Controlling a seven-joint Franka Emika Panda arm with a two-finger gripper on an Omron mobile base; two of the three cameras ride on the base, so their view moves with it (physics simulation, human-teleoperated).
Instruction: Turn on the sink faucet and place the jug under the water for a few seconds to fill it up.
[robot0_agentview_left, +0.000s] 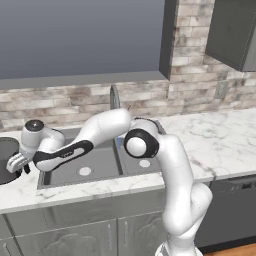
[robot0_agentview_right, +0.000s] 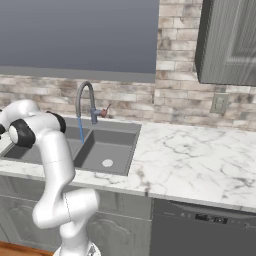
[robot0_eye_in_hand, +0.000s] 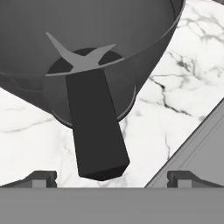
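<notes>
Jaws are held wide apart, grasping nothing, with the black handle (robot0_eye_in_hand: 97, 127) of the jug (robot0_agentview_left: 7, 159) lying between the two tips. That jug is set on the marble desk (robot0_agentview_left: 210, 140), left of the sink (robot0_agentview_left: 100, 165). Water (robot0_agentview_right: 81, 131) is seen falling from the faucet (robot0_agentview_right: 85, 102).

This is a home kitchen, shown by the double-basin sink (robot0_agentview_right: 107, 150) with its gooseneck faucet (robot0_agentview_right: 85, 102) set in a marble counter (robot0_agentview_right: 195, 160), a brick backsplash (robot0_agentview_right: 175, 95), wall cabinets (robot0_agentview_right: 230, 42) above, and a dishwasher (robot0_agentview_right: 200, 232) (dark-fronted) below.
</notes>
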